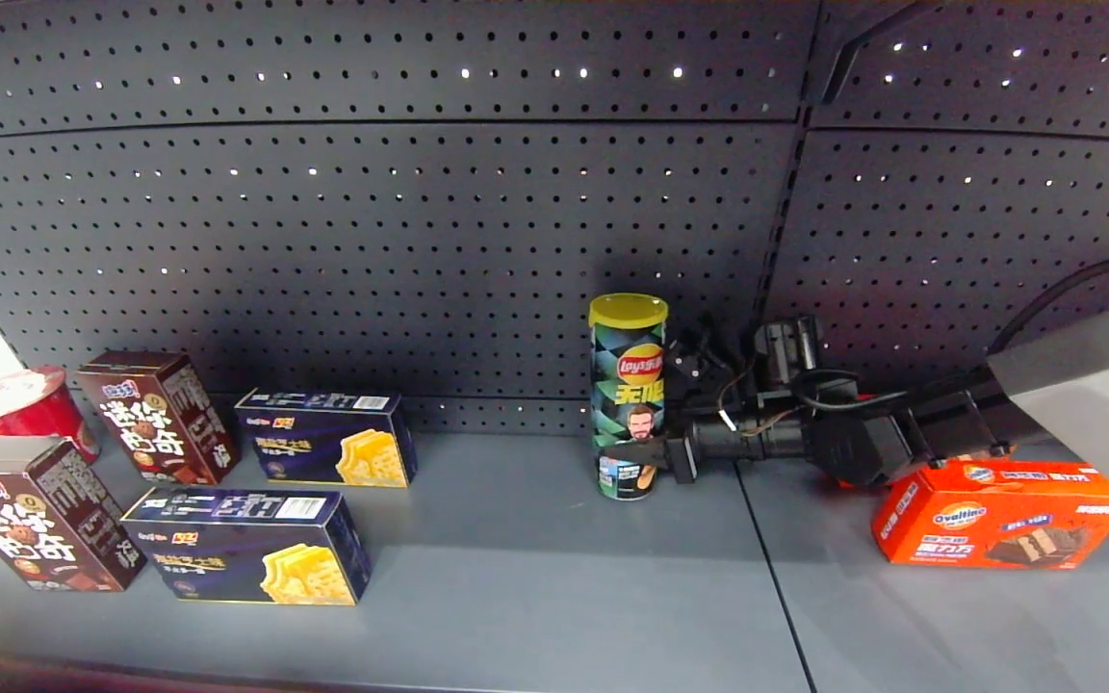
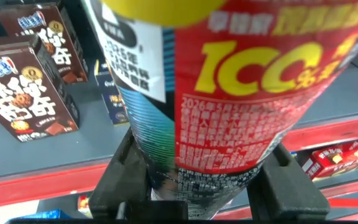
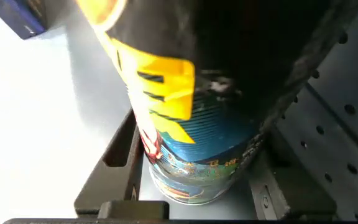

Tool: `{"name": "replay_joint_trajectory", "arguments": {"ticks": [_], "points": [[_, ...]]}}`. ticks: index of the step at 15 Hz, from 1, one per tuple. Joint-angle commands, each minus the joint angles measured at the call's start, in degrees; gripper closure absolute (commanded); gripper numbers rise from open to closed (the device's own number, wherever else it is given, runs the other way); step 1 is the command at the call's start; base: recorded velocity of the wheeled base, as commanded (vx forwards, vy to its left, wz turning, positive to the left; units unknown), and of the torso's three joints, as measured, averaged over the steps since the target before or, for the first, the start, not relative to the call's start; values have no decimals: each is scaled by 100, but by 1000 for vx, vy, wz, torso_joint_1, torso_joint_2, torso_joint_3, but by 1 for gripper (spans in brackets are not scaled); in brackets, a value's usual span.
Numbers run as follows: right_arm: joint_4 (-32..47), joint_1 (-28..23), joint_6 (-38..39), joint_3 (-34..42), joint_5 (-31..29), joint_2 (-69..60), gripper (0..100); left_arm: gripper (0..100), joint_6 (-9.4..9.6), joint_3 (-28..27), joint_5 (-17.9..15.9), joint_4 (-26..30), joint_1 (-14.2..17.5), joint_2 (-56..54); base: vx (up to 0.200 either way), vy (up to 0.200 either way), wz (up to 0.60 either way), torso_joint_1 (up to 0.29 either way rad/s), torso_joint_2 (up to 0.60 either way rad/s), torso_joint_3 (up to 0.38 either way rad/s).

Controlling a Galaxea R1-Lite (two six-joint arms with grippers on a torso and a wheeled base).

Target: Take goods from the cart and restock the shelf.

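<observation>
Two cans: one per arm.
Green can: upright on the shelf, mid-back, base apparently seated.
Right gripper: jaws clamped low on it; keep them shut while moving the can, then open them squarely, withdraw level to avoid tipping.
Left gripper: jaws holding red can, off the shelf.

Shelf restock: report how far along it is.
Done: brown boxes, blue boxes and an orange box already sit on the shelf. In hand: the right hand is shut on the green can, upright on the shelf; the left hand grips a red can, not yet shelved. Left: release the green can, then shelve the red one.
</observation>
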Motion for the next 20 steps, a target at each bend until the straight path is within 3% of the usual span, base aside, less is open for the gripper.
{"name": "replay_joint_trajectory", "arguments": {"ticks": [1,4,5,6,9,12,17,20], "points": [[-31,100,28,356,-201,-559,100,100,-2,62,1,-5,3,-79,0,0,0,0,0,0],[-462,399,625,1077,-623,-1359,100,100,-2,177,10,-5,3,-202,0,0,0,0,0,0],[-488,417,660,1112,-676,-1421,100,100,-2,185,10,3,3,-211,0,0,0,0,0,0],[-532,575,757,1367,-1089,-1790,100,100,-2,282,10,-5,-5,-263,0,0,0,0,0,0],[-603,944,783,2246,-1256,-2713,100,100,-2,405,10,-5,3,-351,0,0,0,0,0,0],[-1227,1287,915,3213,-1599,-3284,100,100,-2,467,10,-5,3,-378,0,0,0,0,0,0],[-2105,1287,1153,4628,-1731,-3776,100,100,-2,651,124,-5,3,-518,0,0,0,0,0,0],[-2167,1278,1153,5006,-1722,-3873,100,100,7,581,168,-5,3,-554,0,0,0,0,0,0]]}}
